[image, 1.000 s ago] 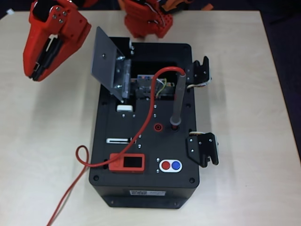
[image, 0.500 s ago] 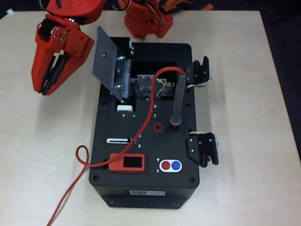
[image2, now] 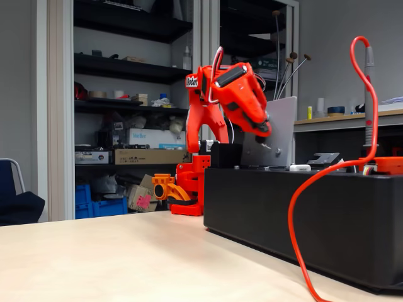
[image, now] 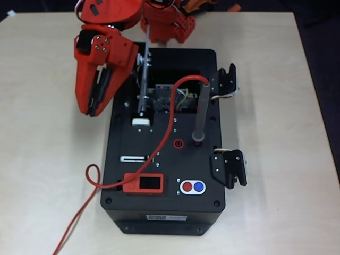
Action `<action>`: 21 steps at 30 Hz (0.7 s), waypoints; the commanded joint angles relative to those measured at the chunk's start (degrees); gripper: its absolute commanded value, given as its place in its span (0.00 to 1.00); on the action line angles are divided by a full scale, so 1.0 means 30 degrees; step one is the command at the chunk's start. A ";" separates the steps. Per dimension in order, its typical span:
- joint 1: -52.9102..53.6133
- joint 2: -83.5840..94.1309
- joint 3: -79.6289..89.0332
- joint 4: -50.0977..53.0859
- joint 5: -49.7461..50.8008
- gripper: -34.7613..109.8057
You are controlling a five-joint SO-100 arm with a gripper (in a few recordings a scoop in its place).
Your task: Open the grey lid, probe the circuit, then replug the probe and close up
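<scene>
In the overhead view the grey lid [image: 143, 79] stands on edge over the black box [image: 164, 218], seen as a thin line beside the opening. Inside the opening lies the circuit [image: 170, 98]. The probe [image: 200, 114] stands upright, its tip in the black socket, and its red cable [image: 159, 149] loops off the box to the left. My red gripper [image: 91, 112] is just left of the lid, fingers together, holding nothing. In the fixed view the gripper [image2: 263, 133] is against the face of the lid [image2: 282, 126], with the probe [image2: 367, 113] at the right.
A red module with a black screen [image: 143, 184], a red and blue button pair [image: 192, 186] and a red socket [image: 179, 142] sit on the box top. Two black latches [image: 228, 167] stick out on the right side. The arm's base [image: 164, 24] stands behind the box.
My gripper has swung right from over the table to the box's left edge. The lid has gone from leaning open toward the left to standing on edge.
</scene>
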 commanded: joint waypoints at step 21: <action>-0.5244 0.1904 -0.1494 0.0205 0.7295 0.24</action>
